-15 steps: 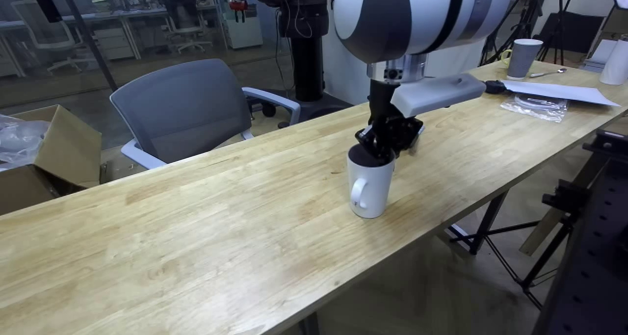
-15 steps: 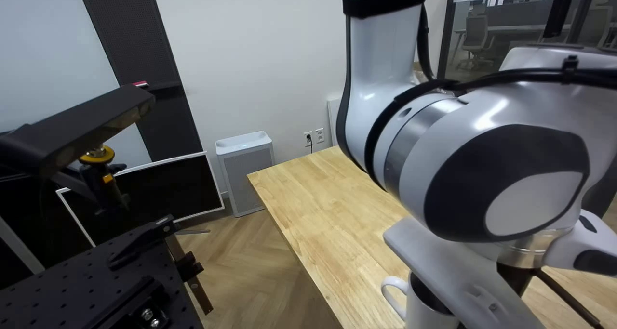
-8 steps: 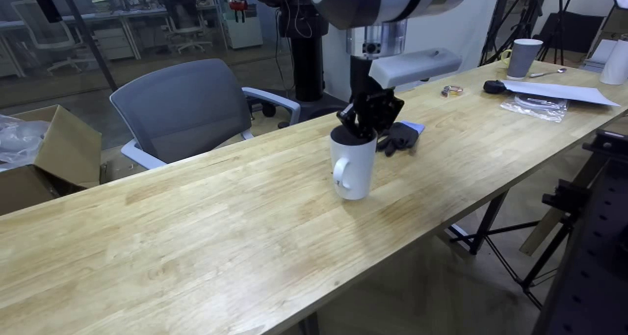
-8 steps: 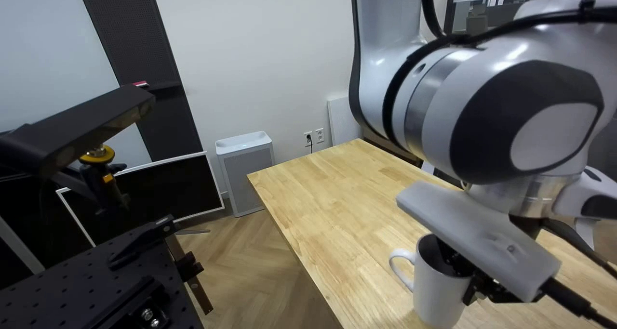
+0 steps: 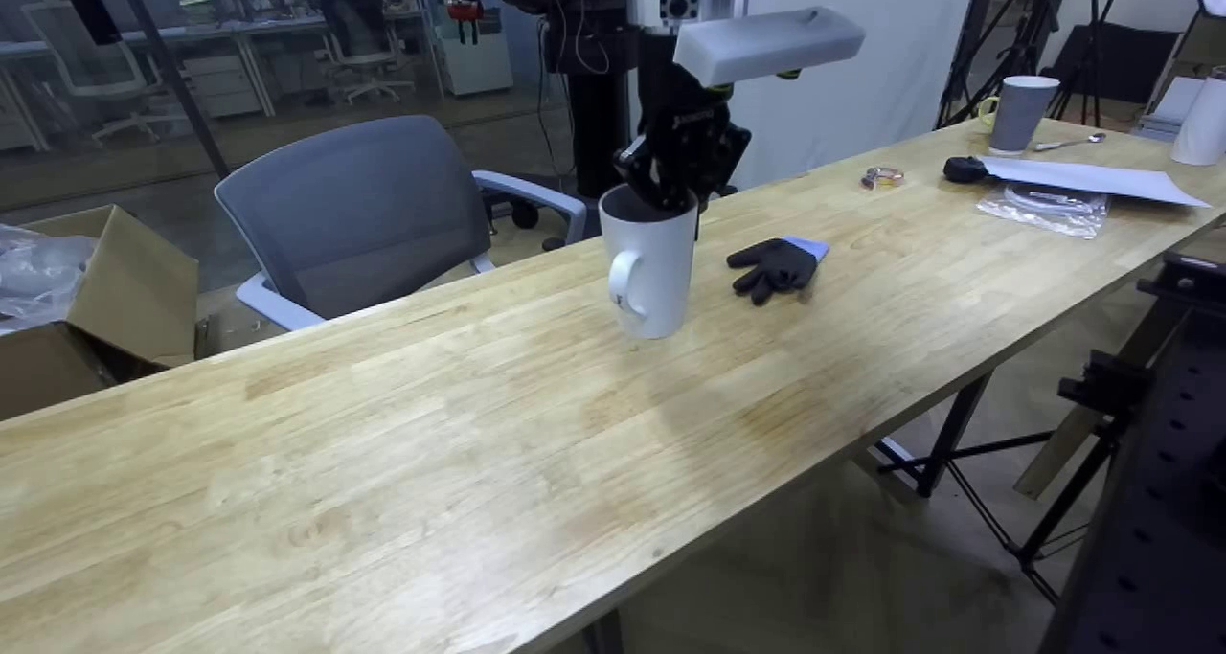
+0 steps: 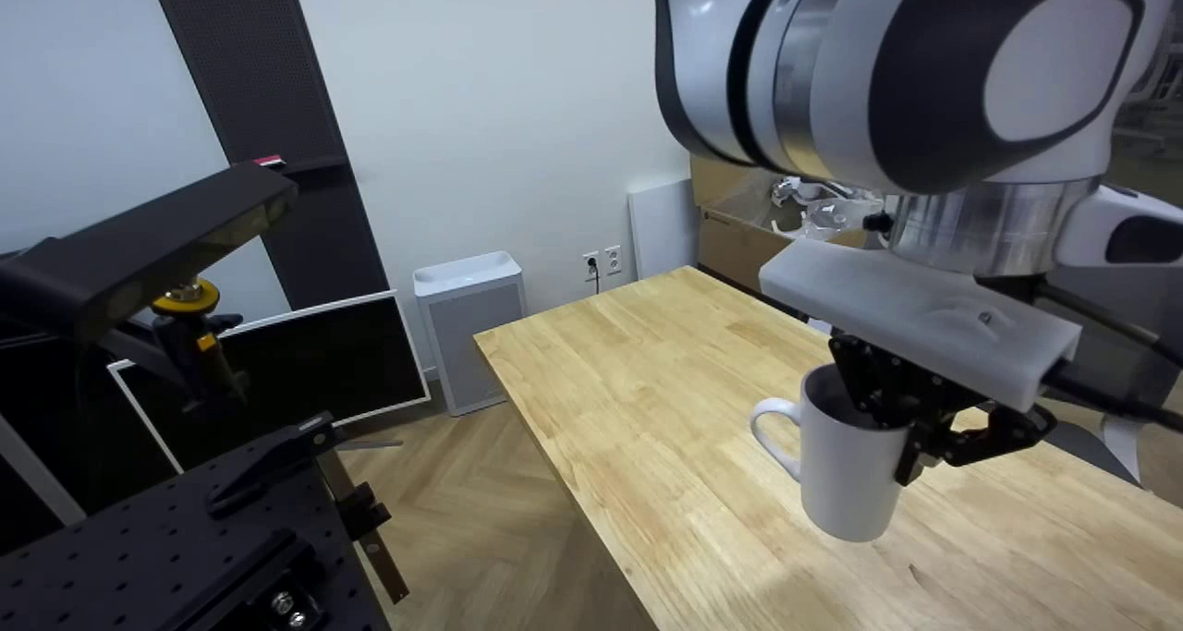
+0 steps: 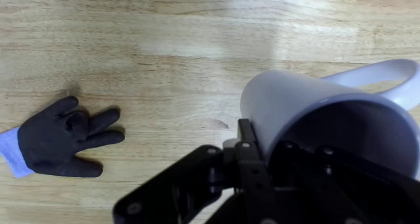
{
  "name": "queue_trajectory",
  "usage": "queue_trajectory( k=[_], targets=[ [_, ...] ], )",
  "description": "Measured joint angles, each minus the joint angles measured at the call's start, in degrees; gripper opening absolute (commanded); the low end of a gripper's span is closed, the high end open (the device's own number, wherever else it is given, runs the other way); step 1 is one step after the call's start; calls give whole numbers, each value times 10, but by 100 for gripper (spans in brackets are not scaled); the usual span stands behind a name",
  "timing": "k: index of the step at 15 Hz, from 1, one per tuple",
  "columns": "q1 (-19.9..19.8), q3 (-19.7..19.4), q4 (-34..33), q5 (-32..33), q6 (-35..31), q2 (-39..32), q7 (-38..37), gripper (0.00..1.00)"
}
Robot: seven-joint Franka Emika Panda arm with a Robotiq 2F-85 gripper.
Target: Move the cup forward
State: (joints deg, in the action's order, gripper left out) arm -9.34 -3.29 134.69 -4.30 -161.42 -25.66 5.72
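The cup is a white mug with a handle. It shows in both exterior views (image 5: 668,276) (image 6: 850,483) and in the wrist view (image 7: 279,94). My black gripper (image 5: 678,199) is shut on the mug's wall at the rim, also seen in an exterior view (image 6: 901,437) and the wrist view (image 7: 264,138). One finger is inside the mug and the other lies against its outside. The mug is roughly upright, slightly tilted, and appears to hang above the wooden table (image 5: 431,443). The inner fingertip is partly hidden in the dark inside.
A black glove with a blue cuff (image 5: 776,266) lies on the table beside the mug, also in the wrist view (image 7: 52,145). A grey paper cup (image 5: 1023,113), a spoon (image 5: 1071,143), white paper (image 5: 1092,179) and a plastic bag (image 5: 1044,209) lie farther along. A chair (image 5: 364,214) stands at the table's edge.
My gripper has risen with the mug, moving up and left in an exterior view, toward the chair side. The glove and a small item behind the arm have come into view.
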Motion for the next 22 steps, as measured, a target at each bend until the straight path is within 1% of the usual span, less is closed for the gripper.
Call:
queue_trajectory(
  k=[3, 9, 15, 22],
  targets=[
    [8, -10, -4, 2, 10, 4, -1, 2],
    [3, -18, -40, 3, 36, -7, 0, 2],
    [-11, -17, -110, -1, 71, -50, 0, 2],
    [-13, -17, -205, -1, 97, -117, 0, 2]
  ],
)
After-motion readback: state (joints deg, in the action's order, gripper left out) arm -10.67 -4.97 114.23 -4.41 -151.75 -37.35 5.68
